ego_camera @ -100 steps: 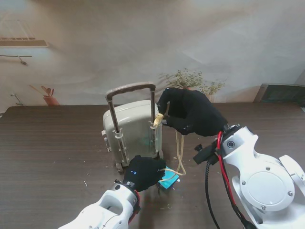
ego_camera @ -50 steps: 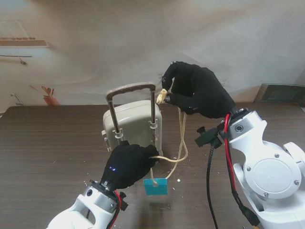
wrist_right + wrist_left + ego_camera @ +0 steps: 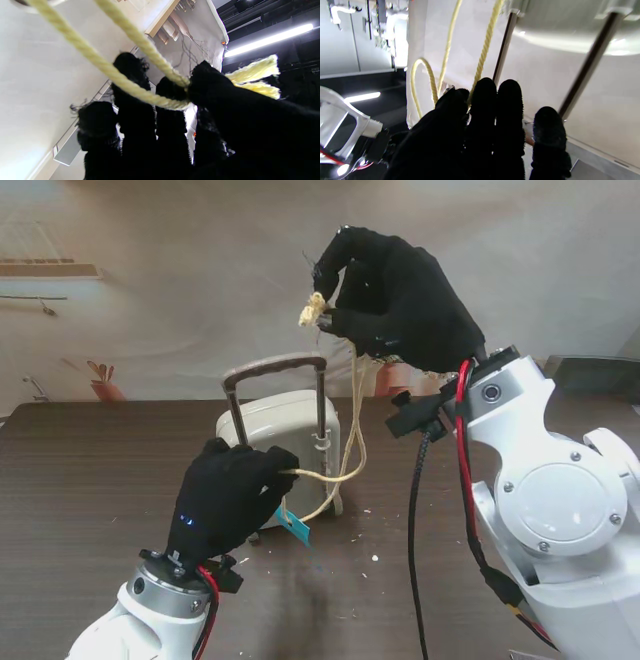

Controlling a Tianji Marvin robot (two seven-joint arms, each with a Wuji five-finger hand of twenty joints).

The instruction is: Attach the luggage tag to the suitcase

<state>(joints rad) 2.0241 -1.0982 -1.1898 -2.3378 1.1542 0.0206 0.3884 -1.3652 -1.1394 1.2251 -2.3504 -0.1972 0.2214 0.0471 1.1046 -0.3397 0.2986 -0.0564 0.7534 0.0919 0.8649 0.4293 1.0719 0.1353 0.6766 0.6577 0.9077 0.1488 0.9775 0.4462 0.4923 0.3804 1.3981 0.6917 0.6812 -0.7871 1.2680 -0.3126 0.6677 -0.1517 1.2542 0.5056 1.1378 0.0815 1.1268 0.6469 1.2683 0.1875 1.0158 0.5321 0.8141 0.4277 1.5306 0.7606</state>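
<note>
Left hand (image 3: 228, 498): clenched on the cord (image 3: 350, 442) just above the blue tag (image 3: 293, 526), keeping the tag clear of the table (image 3: 90, 480).
Suitcase (image 3: 275, 442): upright mid-table, handle (image 3: 275, 368) raised; the cord hangs beside its right post, though whether it passes round the post cannot be told.
Right hand (image 3: 395, 295): pinching the cord's frayed ends (image 3: 312, 310) high up, likely drawing the loop taut.
Potted plant (image 3: 100, 383): behind the suitcase, near the middle; obstructs nothing.

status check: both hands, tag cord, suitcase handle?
Left hand shut on the cord, blue tag hanging beside it. Right hand shut on cord's frayed ends, raised above the suitcase. Cord hanging beside the handle post. Nothing in the way.
</note>
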